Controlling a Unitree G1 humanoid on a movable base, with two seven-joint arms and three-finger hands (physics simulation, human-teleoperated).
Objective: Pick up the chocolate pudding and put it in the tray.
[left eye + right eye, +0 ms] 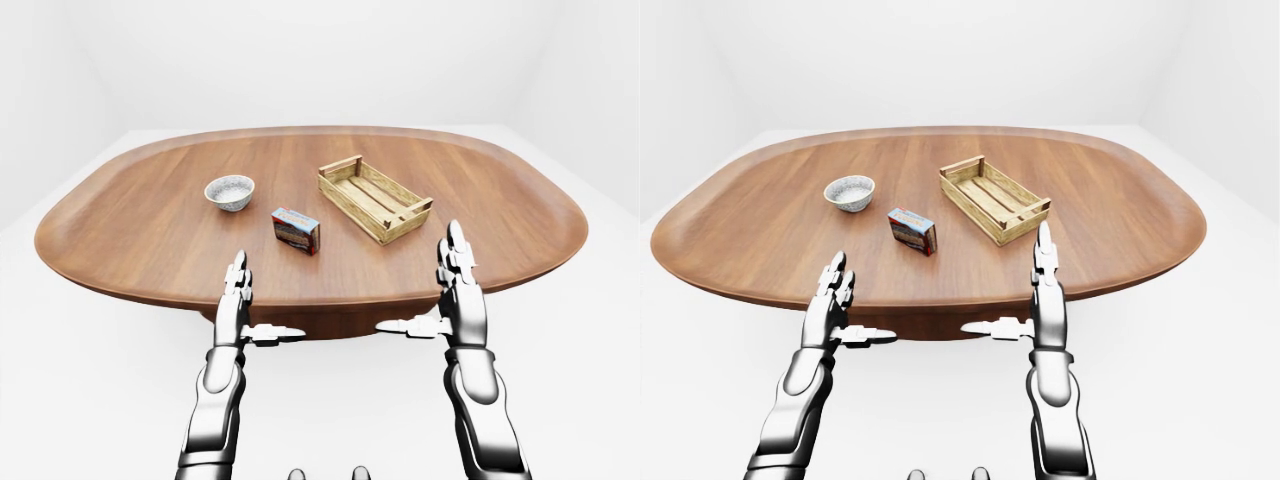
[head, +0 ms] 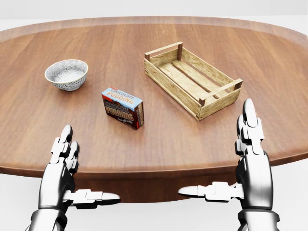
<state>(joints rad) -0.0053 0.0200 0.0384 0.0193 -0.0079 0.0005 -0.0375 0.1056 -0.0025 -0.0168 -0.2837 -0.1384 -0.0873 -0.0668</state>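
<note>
The chocolate pudding box [image 2: 123,108] stands on the wooden table [image 2: 159,149], near the middle of the head view. The slatted wooden tray [image 2: 192,79] lies empty to its right, a short gap apart. My left hand [image 2: 87,167] is open at the lower left, at the table's near edge, below and left of the box. My right hand [image 2: 217,153] is open at the lower right, just below the tray's near corner. Both hands are empty, fingers pointing up and thumbs pointing inward toward each other.
A small grey patterned bowl [image 2: 66,74] sits on the table to the left of the box. The oval table's near rim [image 1: 310,305] runs behind both hands. White floor and walls surround the table.
</note>
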